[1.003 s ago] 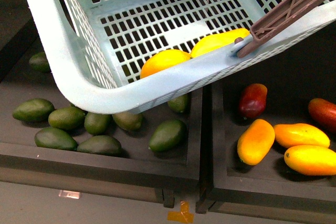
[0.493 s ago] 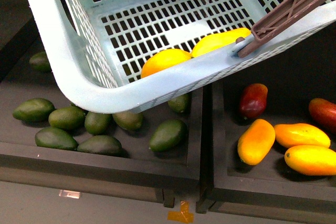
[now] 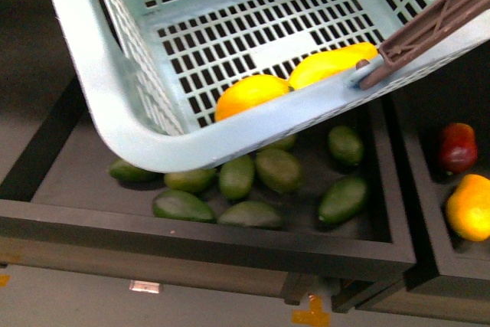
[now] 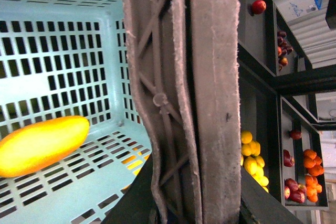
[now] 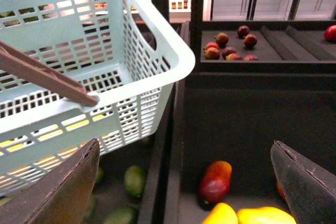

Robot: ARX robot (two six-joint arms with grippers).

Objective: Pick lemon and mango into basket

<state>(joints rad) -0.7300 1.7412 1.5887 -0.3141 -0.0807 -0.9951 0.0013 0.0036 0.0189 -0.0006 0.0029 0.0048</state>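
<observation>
The light teal basket (image 3: 99, 89) was seen tilted and held up over a dark produce bin (image 3: 230, 239), its near rim filling most of the front view. In the left wrist view its brown swing handle (image 4: 184, 93) ran right against the camera; from this it was judged that the left hand was closed on that handle, though the fingers themselves were hidden, so its state could not be told for certain. The right hand (image 5: 184, 182) was shown spread wide and empty, its two dark fingers (image 5: 58, 192) framing a neighbouring bin beside the basket wall.

Both task fruits were already lying inside the basket, against its lower near wall. The mango (image 3: 333, 60) was laid with its long axis roughly along that wall, toward the handle pivot. The lemon (image 3: 251, 94) was set just beside it, toward the basket's corner, apparently touching it. From the right hand, both fruits lay beyond the slotted wall and so inside the basket rather than under the fingers.

The picking was therefore judged complete. The dark green fruits (image 3: 279, 170) in the bin beneath, and the red fruit (image 3: 458, 147) and orange-yellow fruit (image 3: 471, 206) in the bin to the right, were left untouched.
</observation>
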